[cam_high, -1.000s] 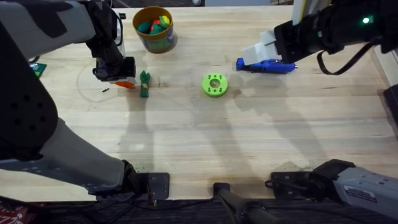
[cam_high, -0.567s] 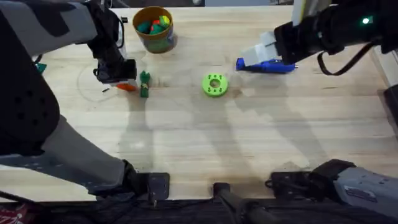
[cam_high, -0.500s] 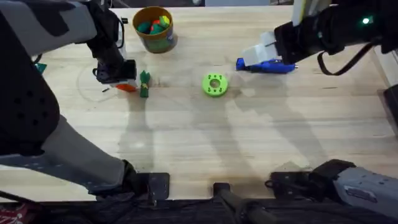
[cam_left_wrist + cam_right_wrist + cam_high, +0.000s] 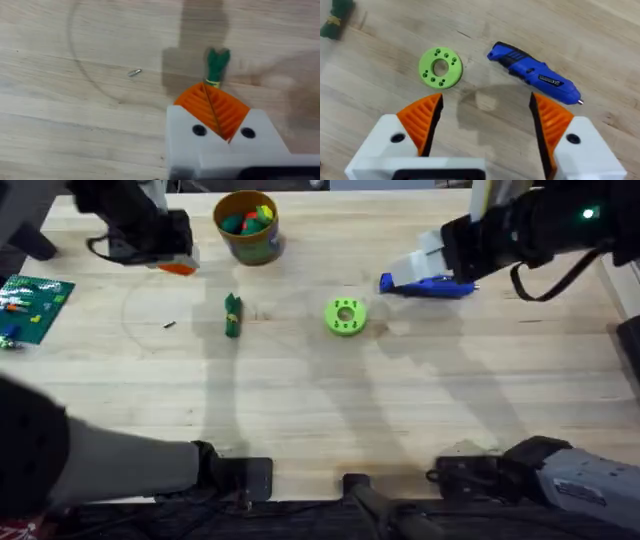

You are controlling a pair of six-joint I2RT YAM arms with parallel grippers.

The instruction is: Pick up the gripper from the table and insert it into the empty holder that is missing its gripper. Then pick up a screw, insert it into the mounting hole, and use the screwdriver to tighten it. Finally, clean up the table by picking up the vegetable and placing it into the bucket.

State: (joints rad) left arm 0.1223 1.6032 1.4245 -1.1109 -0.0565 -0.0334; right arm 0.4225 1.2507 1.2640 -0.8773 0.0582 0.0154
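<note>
My left claw (image 4: 216, 111) hangs closed and empty above the small dark-green toy vegetable (image 4: 232, 314); my right claw (image 4: 485, 122) gapes over the bright blue plastic screwdriver (image 4: 535, 78).

Things spread along the far half of the table (image 4: 320, 410)

The bucket (image 4: 247, 227) stands at the far edge, left of centre; the vegetable (image 4: 232, 314) lies nearer, the screw (image 4: 169, 325) to its left, the ring (image 4: 345, 317) to its right; the screwdriver (image 4: 425, 285) lies farther right; a board (image 4: 32, 307) sits at the left edge.
</note>
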